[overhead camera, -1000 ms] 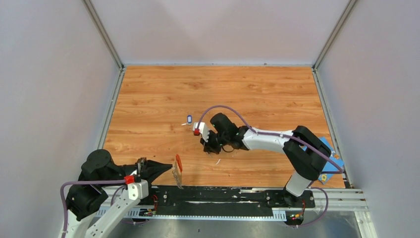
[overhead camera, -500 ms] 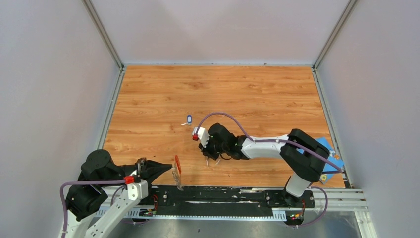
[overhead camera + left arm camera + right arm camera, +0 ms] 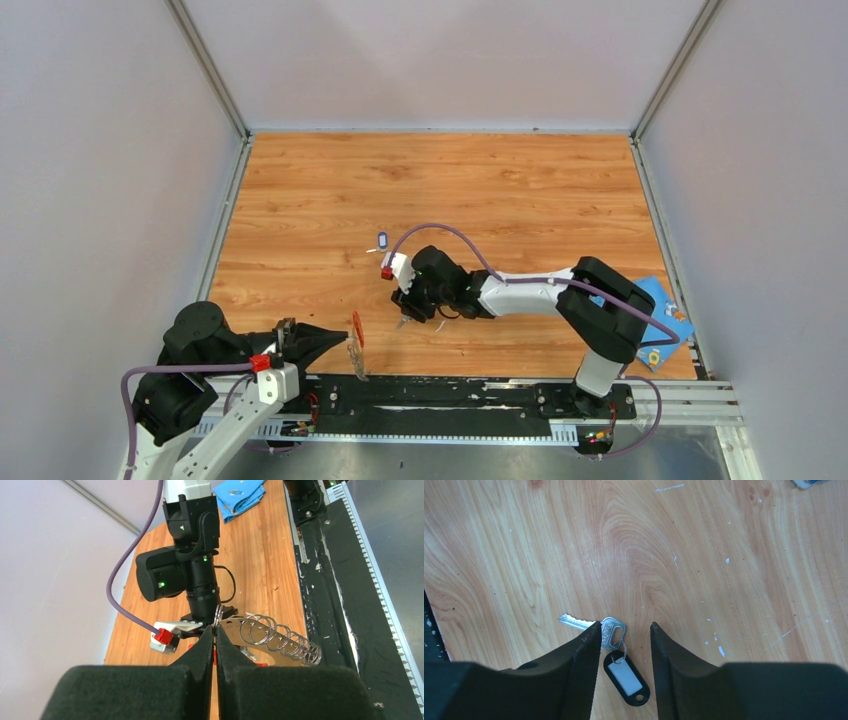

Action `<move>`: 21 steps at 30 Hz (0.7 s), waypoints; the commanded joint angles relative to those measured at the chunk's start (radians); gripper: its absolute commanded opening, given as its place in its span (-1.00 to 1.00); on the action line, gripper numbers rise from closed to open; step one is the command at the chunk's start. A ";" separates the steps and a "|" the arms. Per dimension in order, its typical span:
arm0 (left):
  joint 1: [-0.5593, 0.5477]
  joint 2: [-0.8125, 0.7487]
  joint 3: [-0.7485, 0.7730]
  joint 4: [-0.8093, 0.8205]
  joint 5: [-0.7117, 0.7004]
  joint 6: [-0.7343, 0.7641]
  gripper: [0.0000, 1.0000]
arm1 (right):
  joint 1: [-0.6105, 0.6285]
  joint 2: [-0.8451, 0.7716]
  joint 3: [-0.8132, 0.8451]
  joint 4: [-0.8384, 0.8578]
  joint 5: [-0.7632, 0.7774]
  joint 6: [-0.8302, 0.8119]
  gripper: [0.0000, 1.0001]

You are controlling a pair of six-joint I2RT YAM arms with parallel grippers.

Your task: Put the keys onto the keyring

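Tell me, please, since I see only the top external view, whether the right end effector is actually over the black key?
Observer: Yes. In the right wrist view the black-tagged key lies flat on the table between the open fingers of the right end effector.
Operator: Is it gripped?
Observer: No; one fingertip sits at the key's head, the other stands clear.
Operator: And the keyring?
Observer: The left wrist view shows the left end effector shut on the keyring, its grey metal pieces fanning to one side.
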 commanded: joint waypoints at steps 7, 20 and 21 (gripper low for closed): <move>-0.003 -0.001 0.021 0.001 0.018 -0.002 -1.00 | -0.021 -0.104 -0.031 -0.048 -0.043 0.046 -0.02; -0.003 -0.035 0.004 0.002 0.083 0.084 -1.00 | -0.067 -0.111 -0.110 0.000 -0.120 0.096 -0.10; -0.004 -0.036 0.004 0.002 0.086 0.095 -1.00 | -0.069 -0.108 -0.116 0.010 -0.122 0.098 -0.12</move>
